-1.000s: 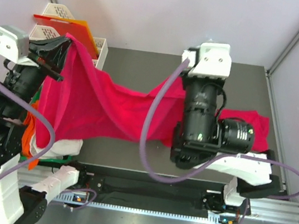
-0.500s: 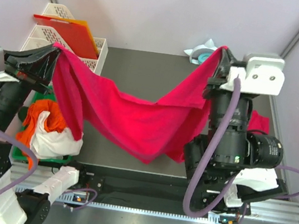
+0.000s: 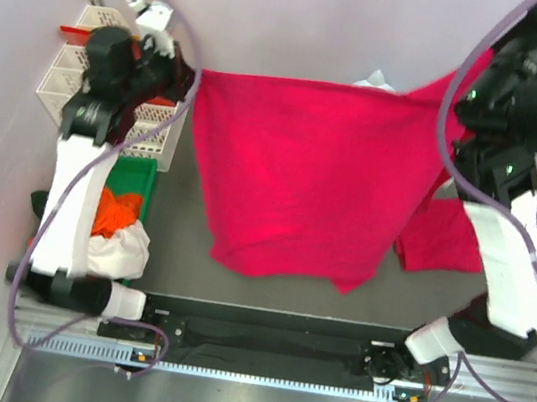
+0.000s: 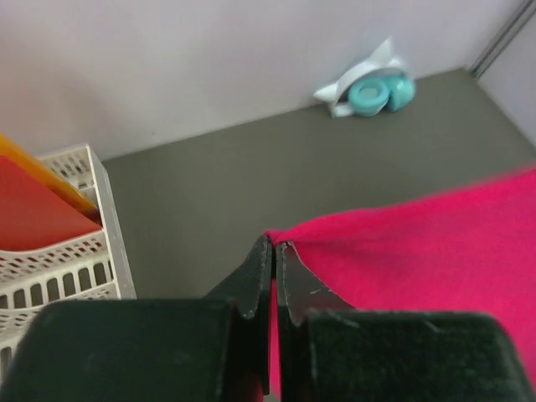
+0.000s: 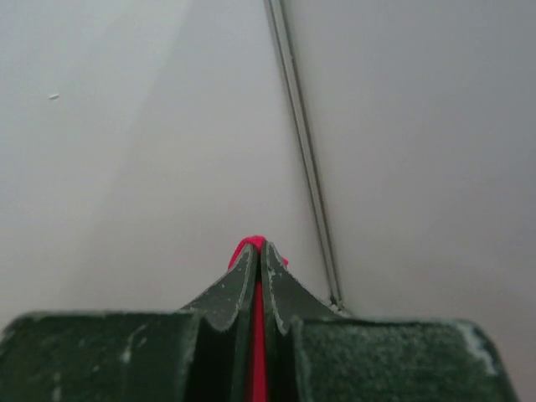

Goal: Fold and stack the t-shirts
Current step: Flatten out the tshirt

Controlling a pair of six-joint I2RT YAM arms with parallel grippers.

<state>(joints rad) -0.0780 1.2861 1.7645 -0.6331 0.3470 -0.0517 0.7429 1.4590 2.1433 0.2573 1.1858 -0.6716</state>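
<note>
Note the left tool (image 4: 273, 251) pinched shut on the upper left corner of the soft crimson-pink cotton t-shirt (image 3: 303, 176), and the right tool (image 5: 258, 251) clamped on a thin sliver of the same cloth at the upper right corner. Read the shirt as lifted and stretched into a broad curtain above the dark grey table (image 3: 174, 258), top edge nearly taut, lower hem uneven with a drooping point at the near right; contact between hem and table not discernible from above. Judge the step in hand as spreading the shirt before laying it flat for folding. To do it well, lower both tools together and at equal height, settling the hem first and then draping the body smoothly down without bunching. Aim for the bare middle of the table, apart from the second crimson-pink t-shirt (image 3: 439, 245) lying crumpled near the right arm, and apart from the green plastic bin (image 3: 137, 169) of orange and white cloth at the left. Mind the white lattice plastic tray (image 4: 75, 251) with its red-orange plastic sheet (image 4: 33, 209) just beside the left tool, and the white and teal cat-ear headphones at the far edge. Avoid stretching wider: likely slip from such thin corner grips. Release only with the cloth resting flat.
</note>
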